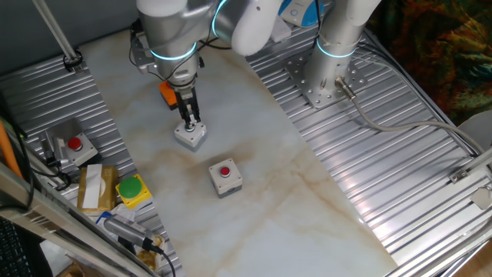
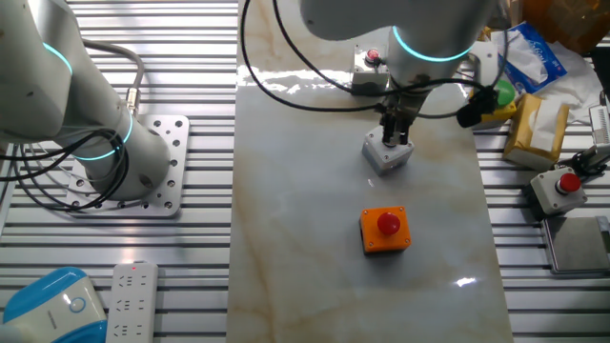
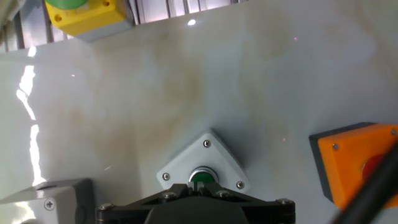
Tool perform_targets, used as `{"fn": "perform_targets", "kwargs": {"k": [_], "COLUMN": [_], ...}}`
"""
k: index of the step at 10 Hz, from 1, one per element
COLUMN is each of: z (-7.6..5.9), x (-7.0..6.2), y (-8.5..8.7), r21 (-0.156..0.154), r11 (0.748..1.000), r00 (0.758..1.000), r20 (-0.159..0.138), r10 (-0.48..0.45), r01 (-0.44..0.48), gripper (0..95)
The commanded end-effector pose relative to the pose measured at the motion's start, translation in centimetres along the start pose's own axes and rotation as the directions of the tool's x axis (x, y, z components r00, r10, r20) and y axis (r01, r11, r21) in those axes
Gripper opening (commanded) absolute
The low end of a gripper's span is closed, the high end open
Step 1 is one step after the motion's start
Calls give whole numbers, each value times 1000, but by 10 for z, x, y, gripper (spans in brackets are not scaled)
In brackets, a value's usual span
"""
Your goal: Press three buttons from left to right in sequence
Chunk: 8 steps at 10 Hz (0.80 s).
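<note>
The grey box with the green button [image 1: 190, 135] sits mid-table, and my gripper [image 1: 190, 121] stands upright on it. In the hand view the fingertips are together, tips on the green button [image 3: 201, 175]. The orange box with the red button [image 2: 385, 230] is on one side, partly hidden behind the hand in one fixed view [image 1: 166, 92]. The grey box with the red button [image 1: 225, 177] is on the other side, behind the arm in the other fixed view [image 2: 368, 63]. My gripper [image 2: 394, 141] holds nothing.
A yellow box with a large green button [image 1: 133, 189] and a grey red-button box with cables [image 1: 73, 146] sit on the ribbed metal at the table's side. A second arm's base [image 1: 330, 77] is bolted nearby. A tissue pack [image 2: 534, 129] lies beside them.
</note>
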<state>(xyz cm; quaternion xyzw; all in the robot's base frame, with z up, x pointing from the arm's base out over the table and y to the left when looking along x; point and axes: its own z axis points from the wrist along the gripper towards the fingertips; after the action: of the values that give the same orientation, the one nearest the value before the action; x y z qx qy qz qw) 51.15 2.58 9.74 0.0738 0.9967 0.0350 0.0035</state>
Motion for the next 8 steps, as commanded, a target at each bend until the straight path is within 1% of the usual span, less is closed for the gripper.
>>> {"fn": "perform_targets", "kwargs": {"k": [1,4,8], "z": [0,1,5], "x": [-2,-2,-3], "y": [-2,-4,-5], "r21": [1,-1,0], "r11": [1000,1000,1000], "r00": [1000,1000,1000], "r20": [-4,-3,1], "r10": [-4,-2,0], "r01": [4,2,0], "gripper": [0,0,0]}}
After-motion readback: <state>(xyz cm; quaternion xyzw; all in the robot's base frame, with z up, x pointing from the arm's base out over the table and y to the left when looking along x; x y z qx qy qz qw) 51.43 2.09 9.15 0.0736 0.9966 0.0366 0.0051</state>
